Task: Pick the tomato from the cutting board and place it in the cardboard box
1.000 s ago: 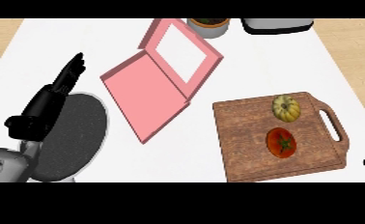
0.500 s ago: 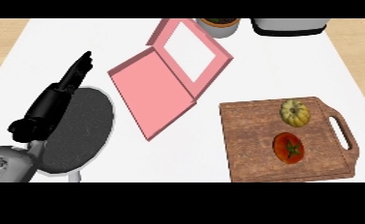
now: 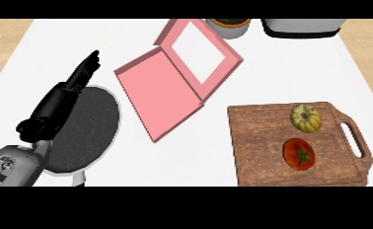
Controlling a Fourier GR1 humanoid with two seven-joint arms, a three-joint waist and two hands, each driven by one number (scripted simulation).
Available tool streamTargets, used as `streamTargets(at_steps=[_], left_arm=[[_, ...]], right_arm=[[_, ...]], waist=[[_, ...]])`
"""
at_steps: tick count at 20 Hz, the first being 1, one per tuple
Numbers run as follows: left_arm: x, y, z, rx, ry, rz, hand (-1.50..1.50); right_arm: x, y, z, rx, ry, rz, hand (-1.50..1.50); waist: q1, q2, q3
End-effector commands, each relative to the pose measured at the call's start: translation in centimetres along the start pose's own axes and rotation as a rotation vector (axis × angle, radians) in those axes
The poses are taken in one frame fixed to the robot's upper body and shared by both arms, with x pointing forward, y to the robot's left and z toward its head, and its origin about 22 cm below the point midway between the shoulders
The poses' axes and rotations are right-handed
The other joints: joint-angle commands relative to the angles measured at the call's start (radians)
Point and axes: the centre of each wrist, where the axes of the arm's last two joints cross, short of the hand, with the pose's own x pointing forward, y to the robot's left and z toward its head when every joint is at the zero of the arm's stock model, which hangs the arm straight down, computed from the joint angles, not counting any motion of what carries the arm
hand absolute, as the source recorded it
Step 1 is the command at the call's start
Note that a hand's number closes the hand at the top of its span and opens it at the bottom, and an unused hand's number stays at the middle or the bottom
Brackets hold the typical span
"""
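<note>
A red tomato (image 3: 299, 154) lies on the wooden cutting board (image 3: 255, 144) at the lower right, just below a pale yellow squash (image 3: 306, 117). The pink box (image 3: 164, 87) lies open in the middle, its lid (image 3: 200, 51) propped up towards the back. My left hand (image 3: 64, 97) shows at the left with straight fingers pointing up and back, resting above a dark round pan. It holds nothing. My right hand shows nowhere in the head view.
A dark round pan (image 3: 91, 129) sits at the lower left under my left forearm. A grey pot with something dark inside (image 3: 229, 25) and a silver appliance (image 3: 302, 26) stand at the back edge.
The view has shifted, so the board, box and pan sit a little further right in the picture. My left hand stays open and still.
</note>
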Motion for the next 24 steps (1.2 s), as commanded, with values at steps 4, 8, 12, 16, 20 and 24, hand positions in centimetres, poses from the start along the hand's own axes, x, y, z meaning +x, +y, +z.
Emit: streamTargets(at_steps=[4,8,12,16,20,24], left_arm=[[-0.1,0.0,-1.1,0.006,-0.012,-0.005,0.00],[0.2,-0.4,-0.4,-0.019,0.004,0.013,0.00],[-0.8,0.5,0.2,-0.021,-0.014,0.011,0.00],[-0.6,-0.6,-1.9,-0.015,-0.015,-0.001,0.00],[-1.0,0.2,-0.6,-0.025,-0.013,0.003,0.00],[0.6,-0.1,-1.4,-0.010,-0.011,-0.011,0.00]], right_arm=[[4.4,-0.1,-0.5,0.080,0.108,0.159,-1.50],[5.7,1.3,-0.7,0.107,0.158,0.119,-1.50],[4.9,2.1,-3.0,0.121,0.184,0.123,-1.50],[7.0,3.4,-4.1,0.094,0.209,0.178,-1.50],[7.6,5.6,-5.9,0.098,0.227,0.195,-1.50],[8.8,9.0,-7.1,0.110,0.221,0.219,-1.50]], waist=[[0.011,0.005,-0.001],[0.017,0.000,0.000],[0.027,0.001,0.001],[0.020,0.004,0.000],[0.021,0.001,0.002],[0.019,0.001,0.003]])
